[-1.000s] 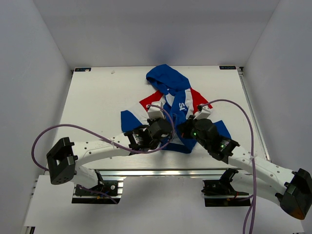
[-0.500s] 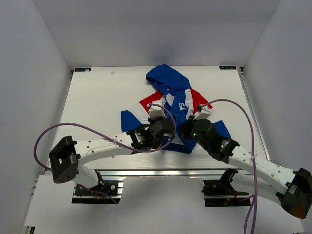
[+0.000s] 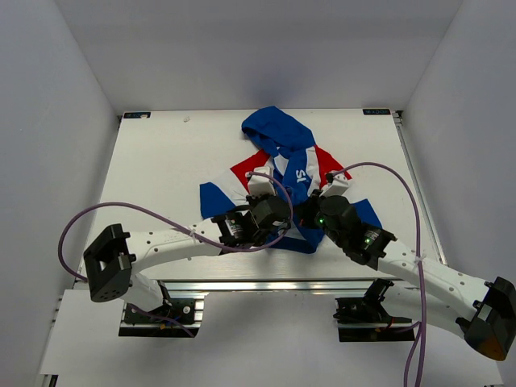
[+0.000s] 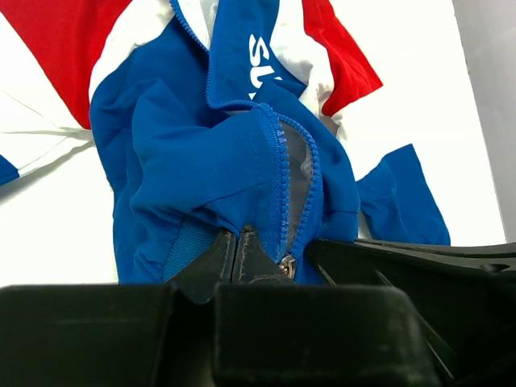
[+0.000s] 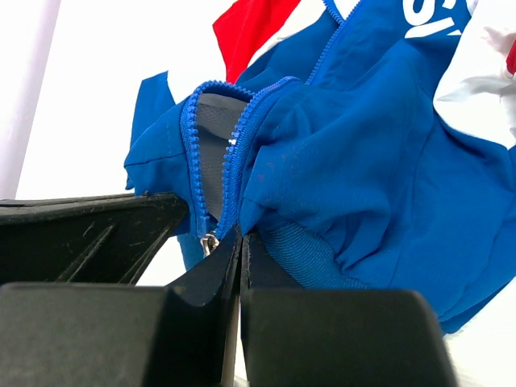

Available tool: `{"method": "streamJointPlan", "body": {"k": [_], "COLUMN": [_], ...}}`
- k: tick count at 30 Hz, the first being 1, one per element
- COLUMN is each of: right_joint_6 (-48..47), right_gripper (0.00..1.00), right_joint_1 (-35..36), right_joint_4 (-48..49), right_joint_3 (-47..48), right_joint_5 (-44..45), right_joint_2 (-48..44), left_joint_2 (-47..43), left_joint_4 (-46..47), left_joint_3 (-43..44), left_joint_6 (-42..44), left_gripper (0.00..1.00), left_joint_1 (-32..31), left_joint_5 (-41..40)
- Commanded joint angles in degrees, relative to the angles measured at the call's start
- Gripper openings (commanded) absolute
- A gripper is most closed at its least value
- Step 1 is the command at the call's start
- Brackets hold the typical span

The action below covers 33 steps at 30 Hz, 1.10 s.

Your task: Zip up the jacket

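Observation:
The jacket (image 3: 284,165) lies in the middle of the table, blue hood at the far end, red and white panels at the sides, white lettering on the front. Its zipper (image 4: 284,193) is parted above the hem, with grey lining showing between the teeth. The metal slider (image 4: 287,264) sits at the bottom and also shows in the right wrist view (image 5: 209,240). My left gripper (image 4: 236,236) is shut on the ribbed hem left of the zipper. My right gripper (image 5: 243,239) is shut on the hem right of the zipper. Both grippers meet at the near hem (image 3: 292,219).
The white table (image 3: 161,161) has a raised rail along its right edge (image 3: 415,185). Purple cables (image 3: 387,173) loop over both arms. A blue sleeve end (image 4: 403,201) lies flat to the right of the hem.
The left arm has crept slightly to the right, toward the right gripper. The jacket and right arm have hardly moved.

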Motion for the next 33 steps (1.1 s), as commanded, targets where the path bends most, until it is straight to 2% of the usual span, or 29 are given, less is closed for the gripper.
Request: {"method": "streamJointPlan", "body": {"k": [1, 25, 31, 33], "right_joint_6": [0.69, 4.82, 4.30, 3.86], "right_gripper": [0.00, 0.00, 0.00, 0.00], "right_joint_1": [0.50, 0.50, 0.50, 0.50], "right_joint_4": [1.64, -1.17, -0.73, -0.64], "right_joint_3": [2.99, 5.19, 5.36, 5.54], "right_joint_5": [1.91, 5.34, 5.34, 5.78], "right_joint_2": [0.11, 2.05, 2.58, 2.49], "left_joint_2": [-0.29, -0.20, -0.55, -1.25], "left_joint_4": [-0.35, -0.61, -1.58, -0.36], "left_joint_3": [2.16, 2.16, 1.72, 0.93], "left_joint_6": [-0.06, 0.82, 1.35, 3.10], "left_gripper": [0.00, 0.00, 0.00, 0.00], "left_joint_1": [-0.41, -1.64, -1.73, -1.64], "left_joint_5": [-1.07, -1.51, 0.50, 4.18]}}
